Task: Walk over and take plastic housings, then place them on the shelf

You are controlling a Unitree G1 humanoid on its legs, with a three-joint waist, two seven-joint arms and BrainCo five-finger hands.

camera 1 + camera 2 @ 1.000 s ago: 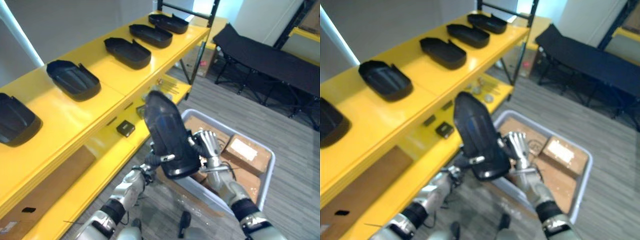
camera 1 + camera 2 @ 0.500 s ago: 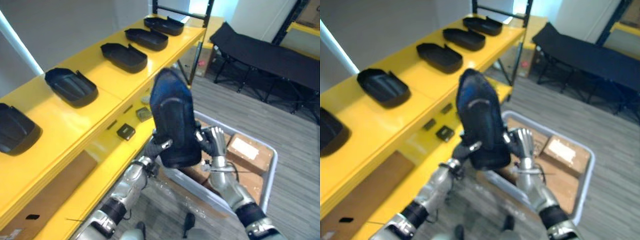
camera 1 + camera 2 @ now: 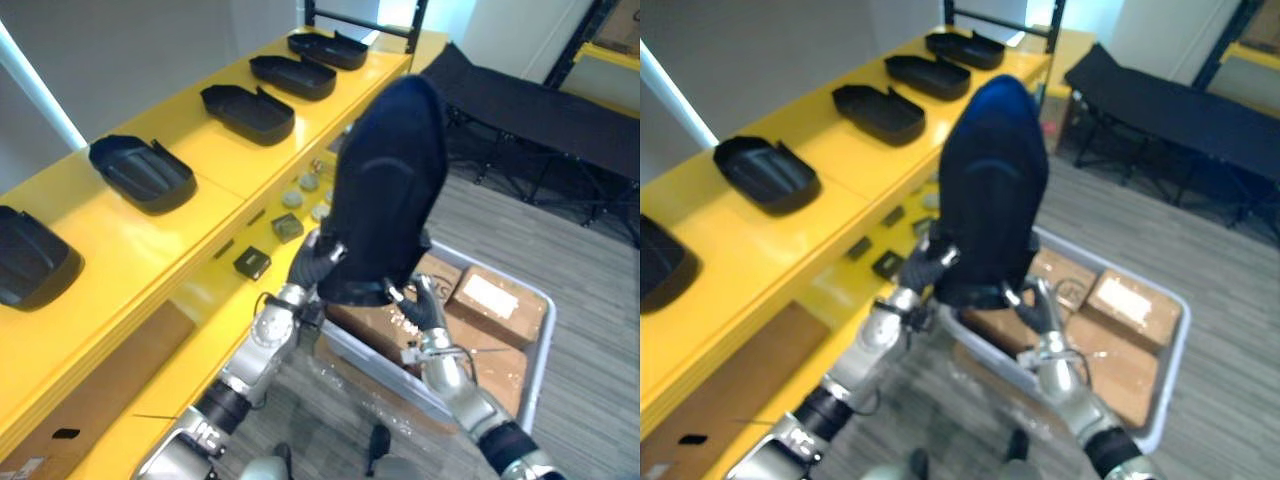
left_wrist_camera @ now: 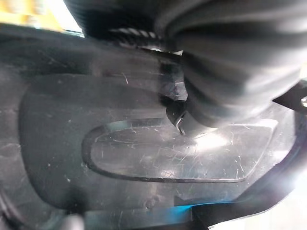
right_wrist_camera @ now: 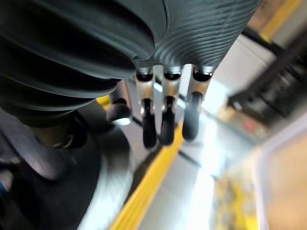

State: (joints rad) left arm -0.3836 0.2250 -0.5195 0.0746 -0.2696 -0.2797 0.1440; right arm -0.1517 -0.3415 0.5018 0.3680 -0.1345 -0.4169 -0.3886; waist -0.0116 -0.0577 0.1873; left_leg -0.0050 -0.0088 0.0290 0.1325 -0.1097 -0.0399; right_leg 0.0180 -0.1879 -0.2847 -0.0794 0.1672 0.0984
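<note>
My left hand (image 3: 312, 264) is shut on the lower edge of a black plastic housing (image 3: 387, 185) and holds it upright, high over the grey bin. The left wrist view looks into the housing's scratched inner face (image 4: 96, 120), with the thumb pressed on it. My right hand (image 3: 421, 308) is just below the housing's bottom end, open; its fingers (image 5: 165, 125) are straight beside the dark shell (image 5: 62, 191). On the yellow shelf's top board (image 3: 210, 205), to the left, lie several more black housings (image 3: 145, 168).
A grey bin (image 3: 541, 345) with cardboard boxes (image 3: 488, 297) stands on the floor below my hands. The lower yellow shelf board holds small parts (image 3: 251, 262). A black folding cot (image 3: 540, 110) stands at the back right. A black shelf post (image 3: 400, 60) rises at the far end.
The housing has risen and swung upright, higher than the shelf top. My right hand has let go of it, and its fingers have straightened below it. My left hand still holds it.
</note>
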